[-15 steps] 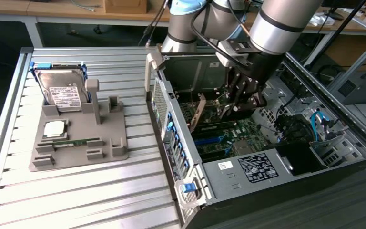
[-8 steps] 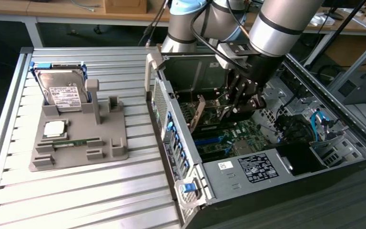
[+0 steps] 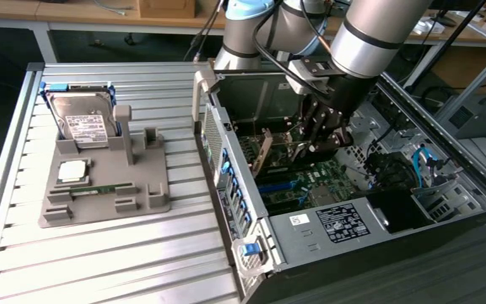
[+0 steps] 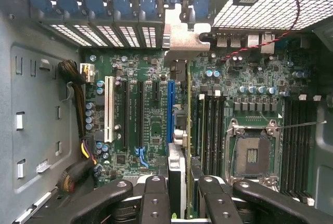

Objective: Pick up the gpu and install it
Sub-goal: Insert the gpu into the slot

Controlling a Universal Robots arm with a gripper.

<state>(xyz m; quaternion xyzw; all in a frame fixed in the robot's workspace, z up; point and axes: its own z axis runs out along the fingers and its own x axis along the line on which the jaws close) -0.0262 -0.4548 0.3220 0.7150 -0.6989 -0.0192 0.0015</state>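
Black jointed fingers (image 4: 155, 199) of the end effector (image 4: 182, 195) sit closest to the wrist camera, clenched from both sides on the gpu (image 4: 177, 172), a thin flat card seen edge-on with a silver metal bracket at its far end. Card and bracket stand over the green motherboard (image 4: 148, 130), just beside the long blue expansion slot (image 4: 170, 110) and between it and the row of black memory slots (image 4: 210, 130); whether the card's lower edge sits in a slot I cannot tell. A long white slot (image 4: 109, 110) lies on the blue slot's other side, and the square metal-framed processor socket (image 4: 252, 154) lies beyond the memory slots. In the exterior view the silver-and-black arm (image 3: 369, 38) hangs down into the open black and grey computer case (image 3: 226, 190), the end effector (image 3: 323, 140) low over the board and the gpu (image 3: 265, 151) upright on edge. Well apart, toward the exterior view's left, a grey moulded holder tray (image 3: 142, 202) lies on the slatted aluminium worktop (image 3: 99, 259), carrying a silver boxy hard drive with a white label (image 3: 87, 120) propped upright and a small narrow green memory stick (image 3: 99, 188) lying flat
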